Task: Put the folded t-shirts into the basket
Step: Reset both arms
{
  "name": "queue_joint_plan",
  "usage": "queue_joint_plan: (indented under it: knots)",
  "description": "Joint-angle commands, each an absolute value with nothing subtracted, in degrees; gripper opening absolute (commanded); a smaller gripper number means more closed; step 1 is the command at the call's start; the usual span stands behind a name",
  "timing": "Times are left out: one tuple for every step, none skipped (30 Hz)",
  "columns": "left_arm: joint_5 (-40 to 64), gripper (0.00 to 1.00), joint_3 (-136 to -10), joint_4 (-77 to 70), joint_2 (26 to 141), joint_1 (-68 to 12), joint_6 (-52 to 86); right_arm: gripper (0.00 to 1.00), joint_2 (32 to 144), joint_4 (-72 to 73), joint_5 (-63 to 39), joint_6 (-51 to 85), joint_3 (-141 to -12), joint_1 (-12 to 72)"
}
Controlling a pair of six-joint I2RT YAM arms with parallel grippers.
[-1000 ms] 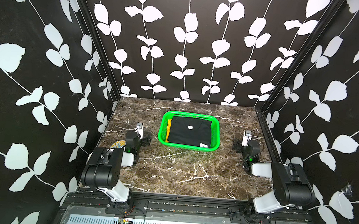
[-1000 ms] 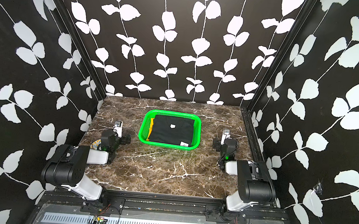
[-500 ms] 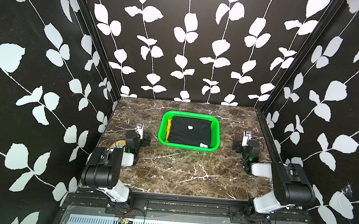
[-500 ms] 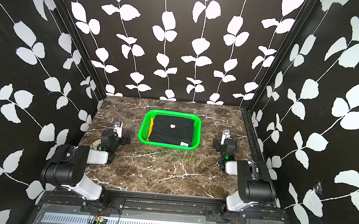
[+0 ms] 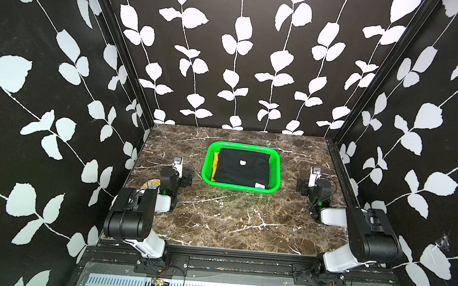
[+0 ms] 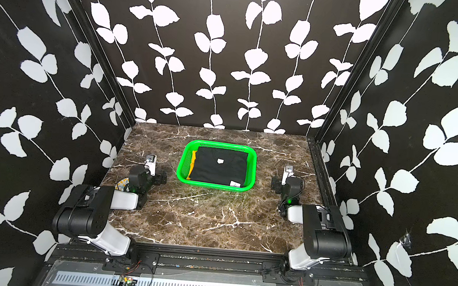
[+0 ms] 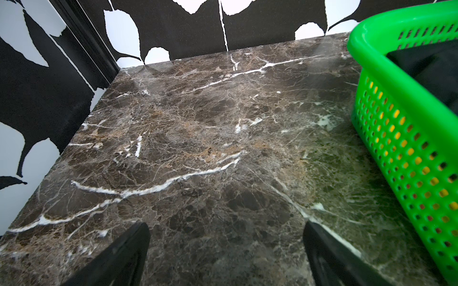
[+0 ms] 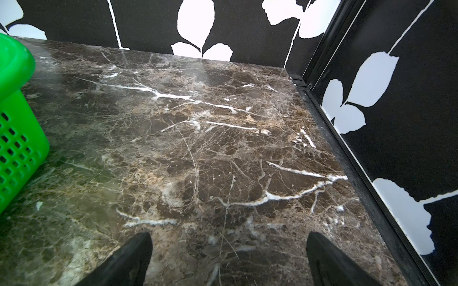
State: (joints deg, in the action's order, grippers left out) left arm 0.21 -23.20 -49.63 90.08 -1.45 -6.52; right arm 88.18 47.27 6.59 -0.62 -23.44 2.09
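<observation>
Both arms folded back, pincers empty.

The left pincer (image 7: 226,250) and right pincer (image 8: 229,257) stand wide open with nothing between the fingers, low over the bench. In both top views the left arm (image 5: 146,207) and right arm (image 5: 354,227) sit folded at their bases, wrists pointing toward the far wall, well apart from each other.
</observation>
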Motion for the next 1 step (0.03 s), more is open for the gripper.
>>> queue_joint_plan:
  knots:
    - [0.62, 0.99, -23.75, -49.39, 88.83, -1.32, -6.07, 0.99, 87.36, 47.99, 6.20, -0.26, -23.12, 1.85]
